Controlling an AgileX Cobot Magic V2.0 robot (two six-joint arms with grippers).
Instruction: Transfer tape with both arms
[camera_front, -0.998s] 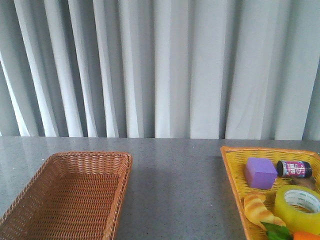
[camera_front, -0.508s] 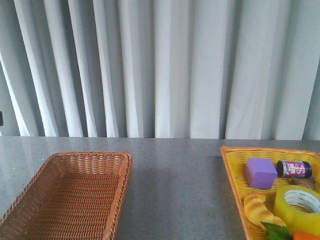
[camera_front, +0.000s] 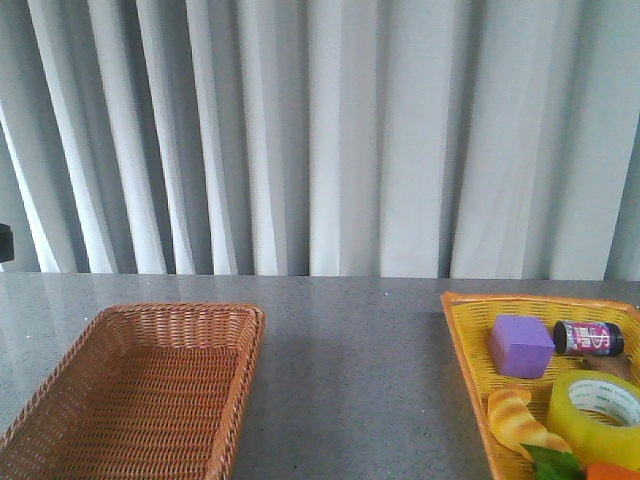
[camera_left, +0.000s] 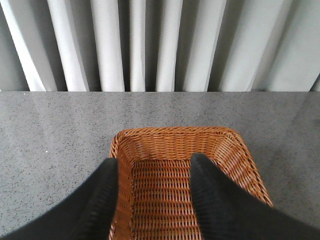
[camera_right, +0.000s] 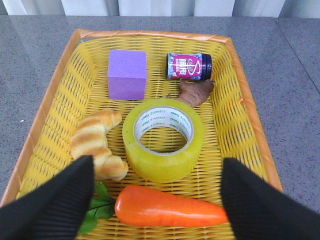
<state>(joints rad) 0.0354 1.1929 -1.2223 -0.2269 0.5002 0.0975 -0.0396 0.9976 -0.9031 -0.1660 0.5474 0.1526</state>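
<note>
The yellow tape roll (camera_right: 163, 138) lies flat in the yellow basket (camera_right: 50, 95), also showing in the front view (camera_front: 597, 415) at the lower right. My right gripper (camera_right: 157, 162) is open and empty above the basket, its fingers (camera_right: 55, 202) wide apart on either side of the carrot, just short of the tape. My left gripper (camera_left: 155, 162) is open and empty over the brown wicker basket (camera_left: 170, 137). Neither gripper shows in the front view.
The yellow basket (camera_front: 462, 335) also holds a purple block (camera_right: 127, 75), a small dark jar (camera_right: 189, 66), a ginger piece (camera_right: 196, 92), a croissant (camera_right: 95, 142) and a carrot (camera_right: 167, 212). The brown basket (camera_front: 140, 385) stands at the left on the grey table. Curtains hang behind.
A small dark part has come into the front view at the left edge. The baskets and their contents have not moved.
</note>
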